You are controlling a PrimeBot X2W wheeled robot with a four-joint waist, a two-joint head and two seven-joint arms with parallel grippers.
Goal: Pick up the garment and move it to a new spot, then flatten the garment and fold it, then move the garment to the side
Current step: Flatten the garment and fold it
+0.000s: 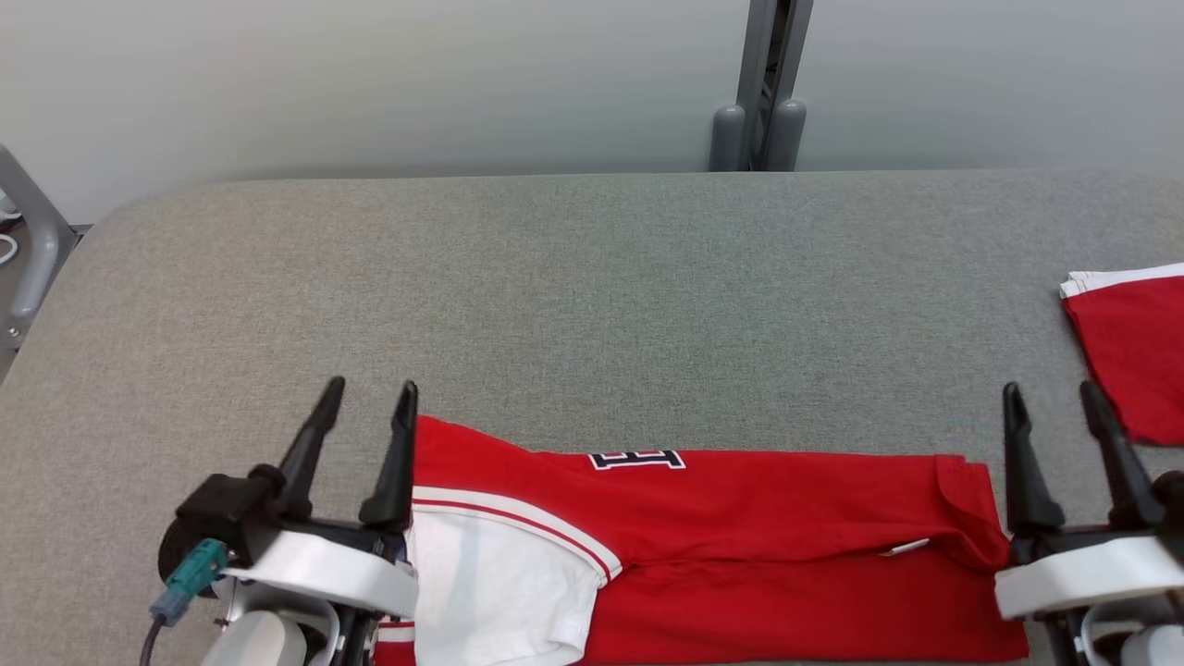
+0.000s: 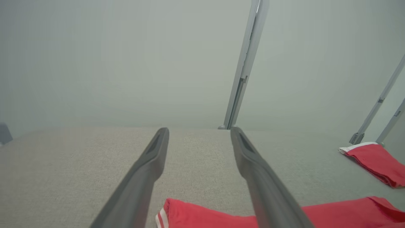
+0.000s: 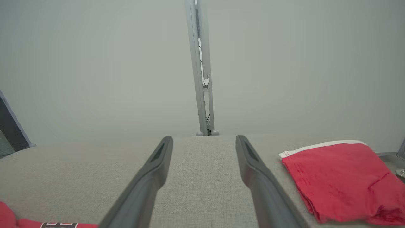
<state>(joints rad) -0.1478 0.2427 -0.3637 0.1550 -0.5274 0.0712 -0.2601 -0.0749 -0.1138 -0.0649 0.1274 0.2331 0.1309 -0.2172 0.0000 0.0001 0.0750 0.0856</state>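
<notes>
Left gripper (image 1: 370,393): fingers spread, empty, at the left end of the garment (image 1: 786,518); right gripper (image 1: 1051,393) spread and empty, just beside its right end. Garment lies folded as a long red band at the near edge of the grey table (image 1: 592,277). Another folded red piece (image 1: 1133,356) rests farther right, apart from it.

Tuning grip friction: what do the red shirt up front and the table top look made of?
Shirt: soft matte knit cloth, likely cotton or polyester; it lies limp with soft creases and has stitched white trim. Table top: grey woven fabric cover, matte, with a visible heathered weave; the rounded edge hints at padding beneath, unconfirmed.
</notes>
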